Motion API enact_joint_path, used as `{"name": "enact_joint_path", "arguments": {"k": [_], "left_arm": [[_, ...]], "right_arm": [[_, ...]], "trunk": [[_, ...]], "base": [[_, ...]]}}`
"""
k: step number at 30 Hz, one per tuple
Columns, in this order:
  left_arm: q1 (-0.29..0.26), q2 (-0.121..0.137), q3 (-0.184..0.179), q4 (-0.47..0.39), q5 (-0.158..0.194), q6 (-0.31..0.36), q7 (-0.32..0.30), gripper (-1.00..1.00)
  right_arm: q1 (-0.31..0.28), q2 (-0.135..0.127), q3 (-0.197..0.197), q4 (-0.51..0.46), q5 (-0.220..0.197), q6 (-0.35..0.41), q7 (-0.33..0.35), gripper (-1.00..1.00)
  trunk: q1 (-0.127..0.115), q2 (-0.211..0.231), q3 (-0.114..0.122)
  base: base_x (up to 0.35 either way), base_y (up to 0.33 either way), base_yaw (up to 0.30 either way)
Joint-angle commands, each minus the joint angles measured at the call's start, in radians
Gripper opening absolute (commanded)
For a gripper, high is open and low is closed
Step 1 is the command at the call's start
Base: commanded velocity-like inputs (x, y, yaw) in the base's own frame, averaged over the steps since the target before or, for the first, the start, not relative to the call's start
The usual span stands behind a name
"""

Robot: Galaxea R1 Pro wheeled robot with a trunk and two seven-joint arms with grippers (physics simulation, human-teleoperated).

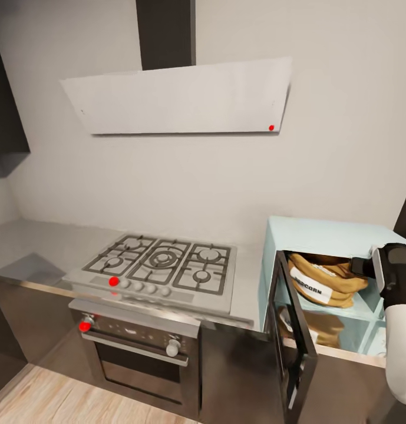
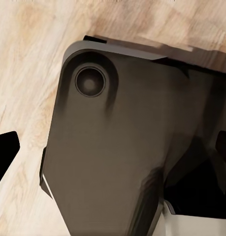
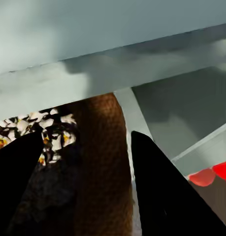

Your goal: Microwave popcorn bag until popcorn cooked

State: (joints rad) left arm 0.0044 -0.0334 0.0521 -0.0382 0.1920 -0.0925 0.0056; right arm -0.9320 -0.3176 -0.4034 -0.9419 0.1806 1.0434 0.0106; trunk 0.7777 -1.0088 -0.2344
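Resting inside the open microwave [image 1: 320, 235] at four o'clock, popcorn bag [image 1: 323, 281] flanked by right gripper [image 3: 88, 187], jaws spread; door-closing, heating outstanding

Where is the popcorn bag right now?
In the head view, the popcorn bag sits inside the open microwave at the right, beside the cooktop, with the right claw at it.
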Motion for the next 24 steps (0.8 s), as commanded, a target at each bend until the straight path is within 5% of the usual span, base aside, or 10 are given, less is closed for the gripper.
{"name": "enact_joint_path", "arguments": {"k": [1,24], "left_arm": [[0.000,0.000,0.004,-0.002,0.003,-0.001,0.001,1.00],[0.000,0.000,0.005,-0.002,0.002,-0.003,0.005,1.00]], "right_arm": [[-0.001,0.000,0.000,-0.005,0.002,0.004,0.002,1.00],[-0.001,-0.009,0.003,-0.051,0.000,0.004,0.116,1.00]], "trunk": [[0.006,0.000,-0.001],[0.006,0.000,-0.001]], "base": [[0.000,0.000,0.000],[-0.028,0.000,0.000]]}}
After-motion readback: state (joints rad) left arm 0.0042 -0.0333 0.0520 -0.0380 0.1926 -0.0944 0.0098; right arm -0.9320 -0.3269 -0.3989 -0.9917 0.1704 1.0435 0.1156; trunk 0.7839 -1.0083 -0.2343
